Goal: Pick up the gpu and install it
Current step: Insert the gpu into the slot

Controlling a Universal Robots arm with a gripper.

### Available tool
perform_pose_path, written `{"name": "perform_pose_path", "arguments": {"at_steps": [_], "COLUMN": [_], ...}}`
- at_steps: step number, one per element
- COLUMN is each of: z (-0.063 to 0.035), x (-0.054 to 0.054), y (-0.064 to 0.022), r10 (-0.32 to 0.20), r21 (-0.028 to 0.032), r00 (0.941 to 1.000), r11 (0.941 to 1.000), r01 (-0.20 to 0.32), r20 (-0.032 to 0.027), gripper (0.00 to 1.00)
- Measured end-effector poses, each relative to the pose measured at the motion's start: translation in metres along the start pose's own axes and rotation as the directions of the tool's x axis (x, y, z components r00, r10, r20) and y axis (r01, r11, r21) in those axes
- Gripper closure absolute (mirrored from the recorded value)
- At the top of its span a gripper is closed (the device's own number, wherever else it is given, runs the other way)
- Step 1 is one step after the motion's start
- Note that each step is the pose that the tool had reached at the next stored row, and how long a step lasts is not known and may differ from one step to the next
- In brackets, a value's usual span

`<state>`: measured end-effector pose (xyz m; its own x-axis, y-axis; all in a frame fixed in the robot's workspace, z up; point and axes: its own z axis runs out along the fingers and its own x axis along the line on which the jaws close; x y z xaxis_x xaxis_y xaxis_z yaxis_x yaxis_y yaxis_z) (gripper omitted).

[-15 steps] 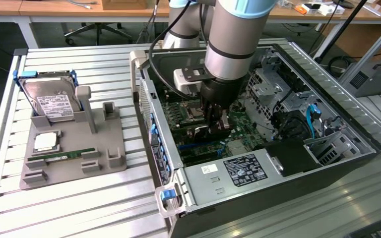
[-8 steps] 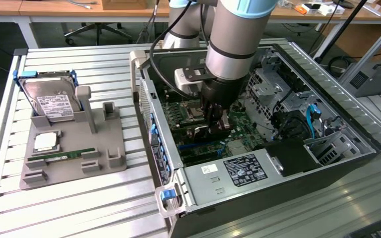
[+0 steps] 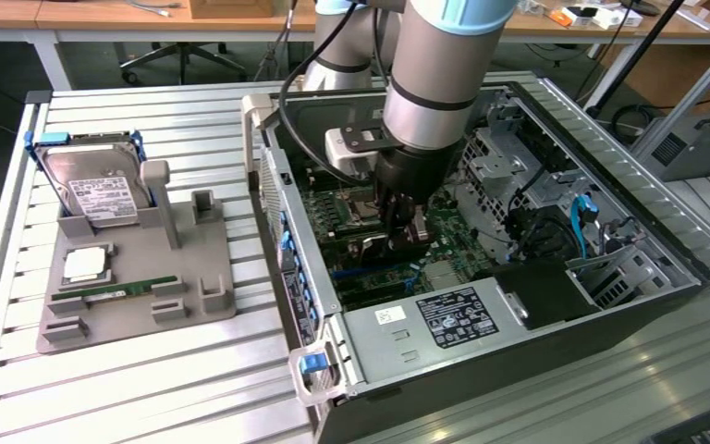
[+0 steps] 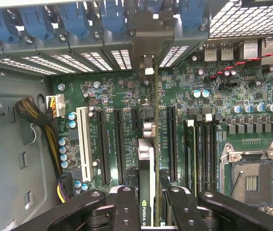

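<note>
The claw (image 3: 407,222) reaches down into the open computer case (image 3: 516,388), which lies on the counter (image 3: 145,388), and its fingers (image 4: 126,207) are clamped on the gpu (image 4: 146,159). The card stands on edge over the green motherboard (image 4: 213,96), in line with the long expansion slots (image 4: 119,144); whether it is seated I cannot tell. The hard drive (image 3: 99,190) leans in a grey holder (image 3: 195,277) near the counter's edge at the exterior view's left.

Empty slots (image 4: 119,144) either side of gpu (image 4: 146,192), cable bundle (image 4: 33,113) farther off.
</note>
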<state>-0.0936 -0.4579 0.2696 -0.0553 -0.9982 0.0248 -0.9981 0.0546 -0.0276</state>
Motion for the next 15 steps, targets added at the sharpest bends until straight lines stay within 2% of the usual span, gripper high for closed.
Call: {"name": "perform_pose_path", "arguments": {"at_steps": [15], "z": [0.0036], "x": [-0.0001], "y": [0.0001], "r10": [-0.001], "r21": [0.0003], "r00": [1.0], "r11": [1.0], "r01": [0.001], "r20": [0.0013], "gripper": [0.73]}}
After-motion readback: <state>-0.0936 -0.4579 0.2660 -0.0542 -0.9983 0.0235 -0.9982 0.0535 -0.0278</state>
